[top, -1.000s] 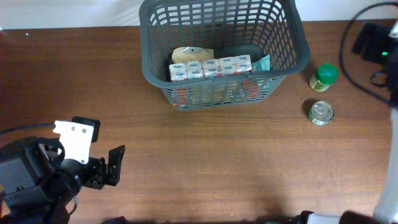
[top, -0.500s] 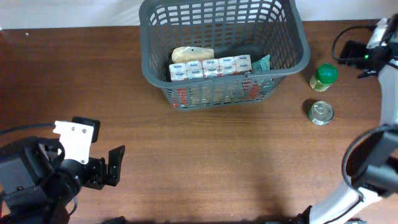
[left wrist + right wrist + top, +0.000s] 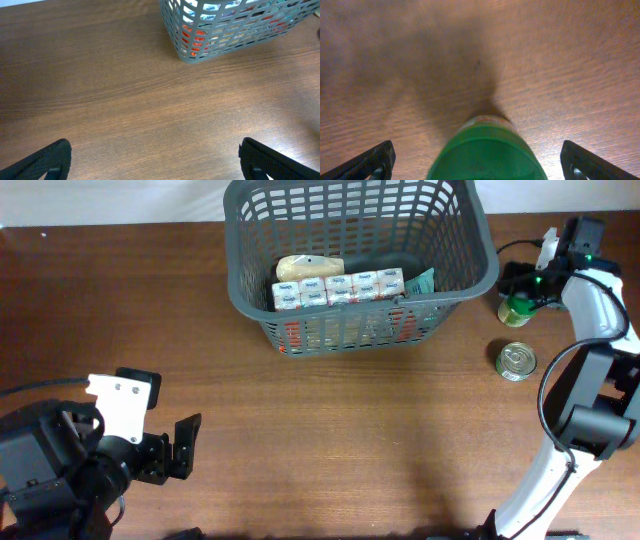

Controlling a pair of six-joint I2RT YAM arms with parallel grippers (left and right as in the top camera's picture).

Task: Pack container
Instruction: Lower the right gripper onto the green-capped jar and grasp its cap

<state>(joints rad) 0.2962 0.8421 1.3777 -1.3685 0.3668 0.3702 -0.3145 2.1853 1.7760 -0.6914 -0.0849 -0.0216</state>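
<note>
The container, a dark grey lattice basket (image 3: 350, 330), stands at the back middle of the table. It holds a row of white boxes (image 3: 338, 289), a tan bag (image 3: 308, 266) and a green packet (image 3: 422, 280). Its near corner shows in the left wrist view (image 3: 225, 30). A green-lidded jar (image 3: 517, 310) stands right of the basket. My right gripper (image 3: 522, 290) is open just above it. In the right wrist view the green lid (image 3: 485, 150) sits between the spread fingers (image 3: 482, 167). My left gripper (image 3: 185, 448) is open and empty over bare wood at the front left (image 3: 155, 160).
A small silver tin can (image 3: 516, 361) stands on the table just in front of the jar. The right arm's cables loop by the basket's right rim. The wooden table stretches between the basket and my left gripper.
The right arm has swung in from the far right edge to over the green-lidded jar. The left arm, basket, jar and can have not moved.
</note>
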